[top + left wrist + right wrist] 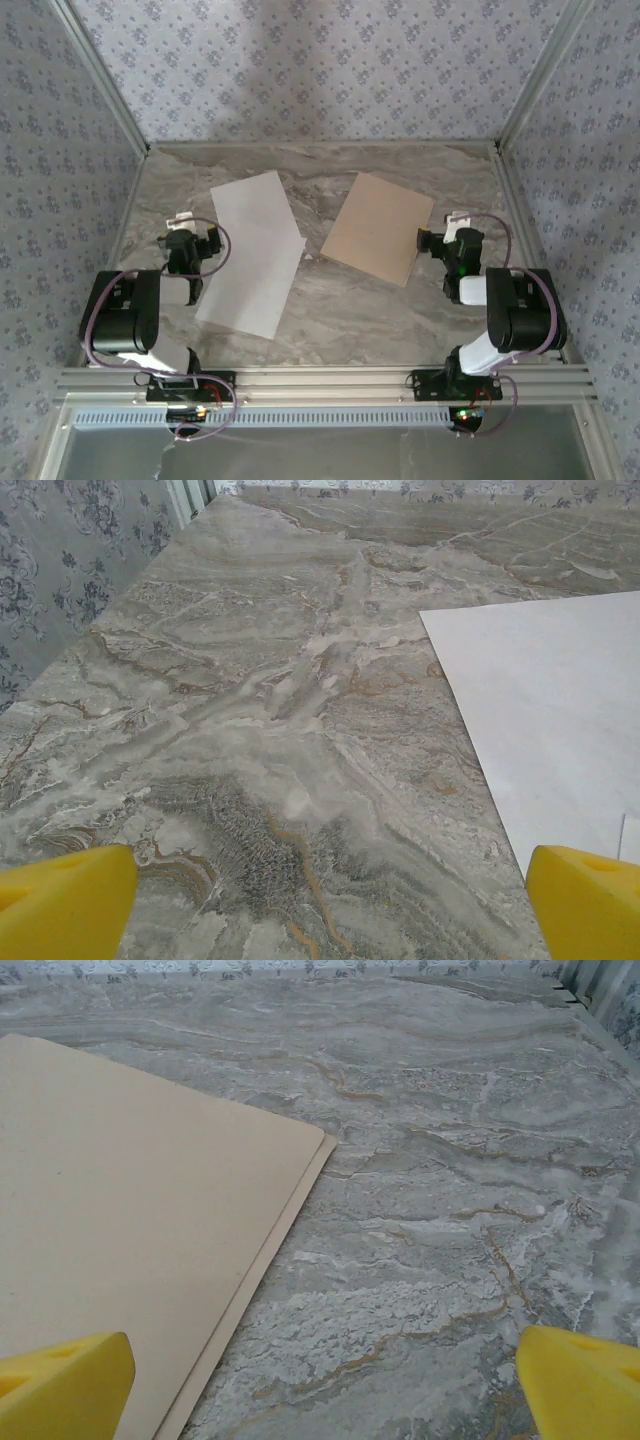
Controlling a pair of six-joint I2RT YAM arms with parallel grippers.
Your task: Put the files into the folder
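Note:
The files are two white sheets (251, 256) lying flat and overlapping on the marble table, left of centre. The upper sheet's edge (560, 720) runs along the right of the left wrist view. The folder (378, 228) lies shut and flat to the right of the sheets, and its two tan leaves (130, 1220) show slightly offset edges. My left gripper (192, 226) hovers open just left of the sheets, over bare marble (325, 910). My right gripper (445, 230) is open at the folder's right corner, its left fingertip (60, 1385) above the cover and the gap (320, 1390) over marble.
Patterned walls and metal corner posts (520, 100) enclose the table (330, 310) on three sides. An aluminium rail (320, 380) carrying both arm bases runs along the near edge. Bare marble lies between sheets and folder and behind them.

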